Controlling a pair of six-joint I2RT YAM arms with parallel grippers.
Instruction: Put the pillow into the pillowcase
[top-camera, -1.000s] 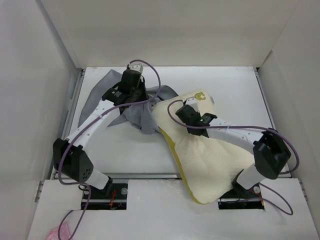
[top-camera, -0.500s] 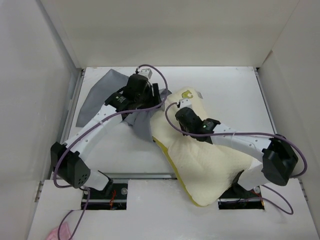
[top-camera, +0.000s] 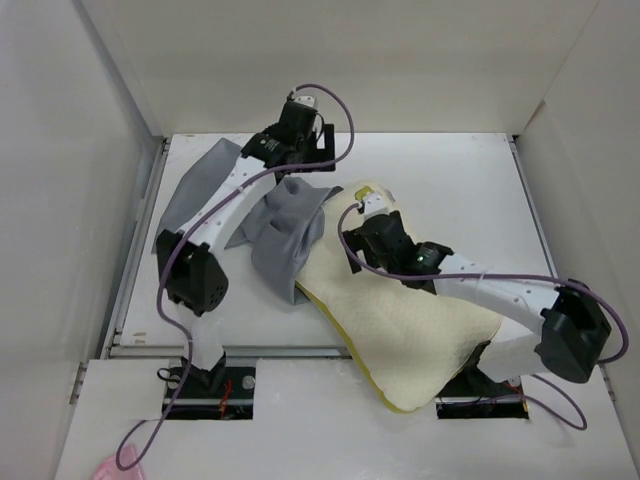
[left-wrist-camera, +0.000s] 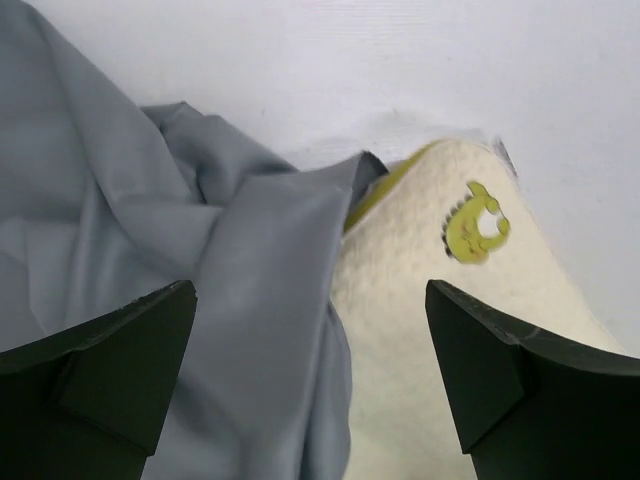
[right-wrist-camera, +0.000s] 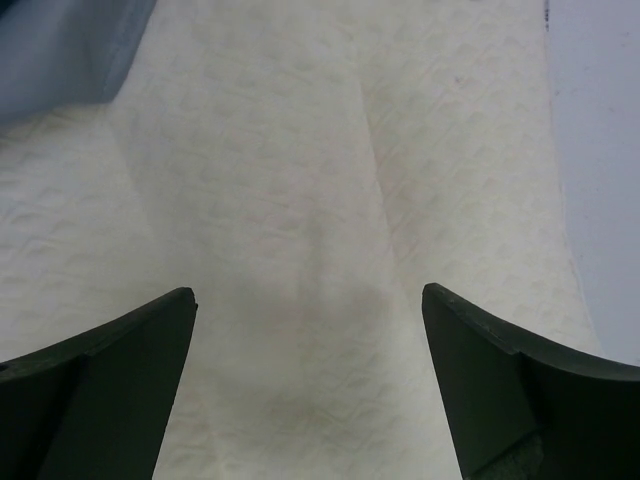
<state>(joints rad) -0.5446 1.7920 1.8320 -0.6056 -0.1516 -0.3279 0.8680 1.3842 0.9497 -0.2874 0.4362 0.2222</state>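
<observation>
Overhead view of a white table (top-camera: 470, 180) with two robot arms reaching in from the near edge.

Far left: grey pillowcase (top-camera: 280, 225), limp and wrinkled, spread from the table's left side toward the middle and bunched into a thick fold there.

Beyond that fold, toward the far side: left gripper (left-wrist-camera: 310, 298), lifted clear of the cloth, jaws spread wide, nothing between them. Clamped on the grey fabric a second ago; now let go and drawn back toward the rear wall (top-camera: 330, 60).

Middle: the bunched fold draped over the far left corner of the pillow (top-camera: 410, 320), a strip of bright yellow edge just peeping out beneath the grey. Unclear from any view: corner truly inside the opening, or merely covered by loose cloth. Near that corner, a small yellow-green emblem (left-wrist-camera: 476, 220) on the cream fabric.

Right of centre: right gripper (right-wrist-camera: 308, 300), poised low over the pillow's far half, jaws likewise wide apart, holding nothing. Closed against the cushion a second ago, now released.

Pillow itself shifted leftward since then, lying diagonally from the grey cloth down toward the near right, most of it bare.

Judged from this: one corner started at best, nearly the whole insertion left to do. Fresh grips on both cloth and cushion probably needed before any further stuffing.
</observation>
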